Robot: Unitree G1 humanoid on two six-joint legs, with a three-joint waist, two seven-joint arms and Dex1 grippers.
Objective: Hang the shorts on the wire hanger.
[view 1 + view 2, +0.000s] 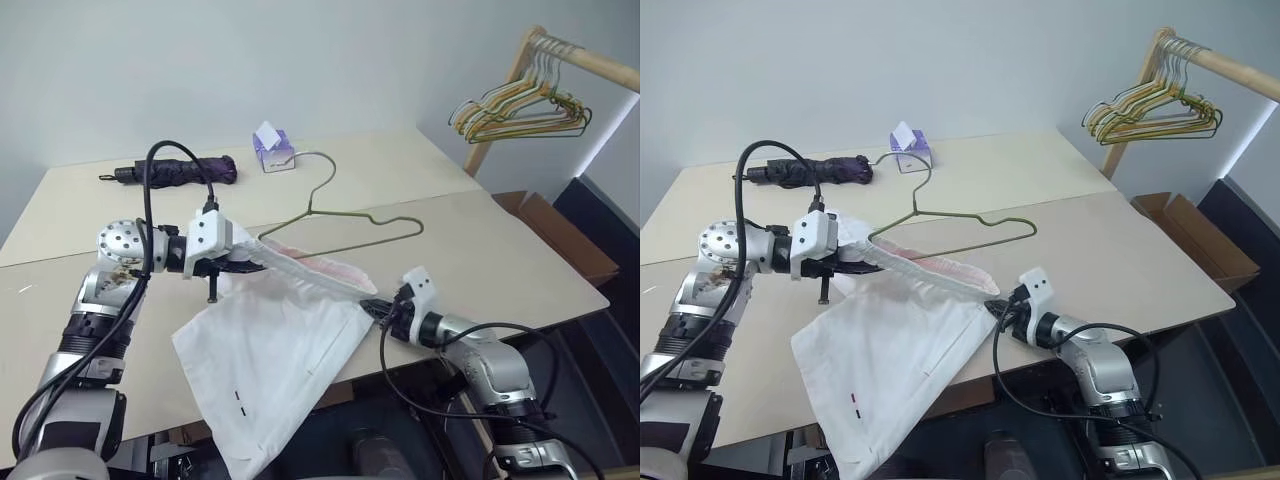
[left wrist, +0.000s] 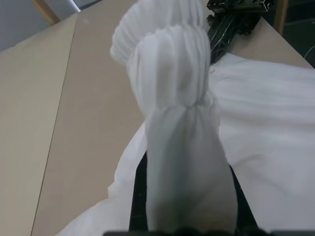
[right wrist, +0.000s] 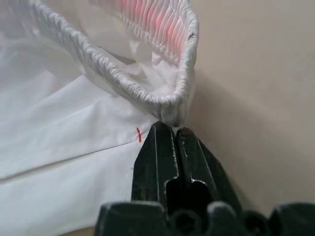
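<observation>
A: Item one, the room?

B: Pale grey wall behind. A wooden clothes rail [image 1: 590,62] at the right, carrying a bunch of spare wire hangers [image 1: 520,108]. An open cardboard box [image 1: 560,235] on the floor below it.

A: The surface?

B: Two light wooden tabletops set edge to edge, the near one [image 1: 500,260] bearing the work, the far one [image 1: 400,165] behind it.

A: Contents, largest first.

B: The shorts [image 1: 270,370]: white, wrinkled, draped over the near table's front edge, waistband lifted and stretched between both arms, pink showing inside the band, small red and dark marks near the hem. Next, a folded dark purple umbrella [image 1: 180,173] on the far table. Then the wire hanger [image 1: 345,220]: olive-brown, tilted up off the table with its left end inside the raised waistband, hook toward the tissue box [image 1: 272,148], which is purple.

A: The claws?

B: Left gripper [image 2: 184,223]: closed on a thick gather of the shorts' waistband, held above the table. Right gripper [image 3: 174,135]: black fingers pressed together, pinching the opposite end of the elastic band at the near table's front edge.

A: Is the band taut?

B: It runs in a straight line from one grip to the other.
</observation>
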